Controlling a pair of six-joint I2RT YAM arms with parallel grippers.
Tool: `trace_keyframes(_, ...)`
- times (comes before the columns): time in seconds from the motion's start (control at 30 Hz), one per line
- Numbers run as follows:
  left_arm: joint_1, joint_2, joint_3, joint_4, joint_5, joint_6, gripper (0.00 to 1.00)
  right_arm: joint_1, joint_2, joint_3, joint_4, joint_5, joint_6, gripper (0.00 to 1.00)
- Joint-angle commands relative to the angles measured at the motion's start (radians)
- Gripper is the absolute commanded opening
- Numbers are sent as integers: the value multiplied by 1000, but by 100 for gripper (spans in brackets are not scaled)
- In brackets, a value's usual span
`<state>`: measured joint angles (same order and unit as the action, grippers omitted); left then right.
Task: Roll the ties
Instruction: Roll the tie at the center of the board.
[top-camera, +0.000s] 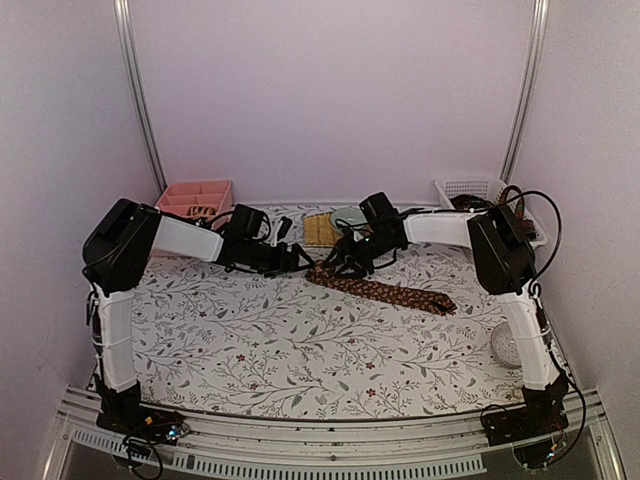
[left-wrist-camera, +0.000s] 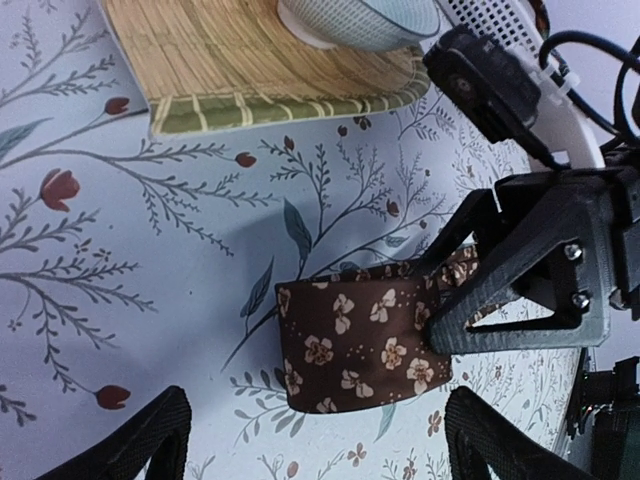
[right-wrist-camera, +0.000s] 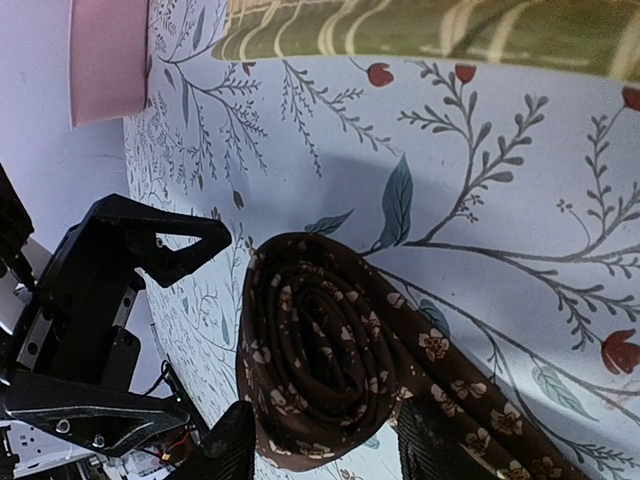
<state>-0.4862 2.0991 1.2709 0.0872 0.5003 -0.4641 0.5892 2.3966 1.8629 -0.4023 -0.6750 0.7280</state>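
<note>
One dark brown tie with small cream flowers lies mid-table. Its left end is wound into a roll (top-camera: 322, 270) and its flat tail (top-camera: 400, 293) runs right. In the right wrist view I look into the roll's spiral end (right-wrist-camera: 330, 350). My right gripper (right-wrist-camera: 325, 450) is closing with a finger on each side of the roll. From the left wrist, the roll (left-wrist-camera: 360, 345) stands on edge just beyond my left gripper (left-wrist-camera: 320, 440), whose fingers (left-wrist-camera: 150, 440) are spread wide and touch nothing. The right gripper's finger (left-wrist-camera: 520, 270) is at the roll's right side.
Behind the tie lies a yellowish woven mat (top-camera: 318, 230) with a pale bowl (top-camera: 347, 215) on it. At the back left stands a pink divided tray (top-camera: 195, 198), at the back right a white basket (top-camera: 470, 190). A white ball (top-camera: 507, 345) sits by the right arm.
</note>
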Motion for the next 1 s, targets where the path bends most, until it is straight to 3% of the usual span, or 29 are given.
trace_keyframes(0.0,15,35,34,47,51,-16,86,9,101,35,14,-18,17,46)
trace_keyframes(0.3,35,19,35,58,103,47,87,8,133,35,13,-9,12,37)
trace_keyframes(0.37,47,-1,56,16,118,122,90,5,144,35,14,-13,11,36)
trace_keyframes(0.43,53,-10,104,-72,127,232,100,3,155,35,15,-19,9,35)
trace_keyframes(0.53,52,-2,201,-238,115,437,100,2,163,35,16,-26,6,34)
trace_keyframes(0.67,51,3,255,-342,35,649,100,-1,166,32,17,-33,4,29)
trace_keyframes(0.83,80,95,381,-463,55,549,100,-2,169,22,29,-49,5,23)
trace_keyframes(0.97,9,48,326,-432,56,729,100,-4,176,21,26,-58,-1,22)
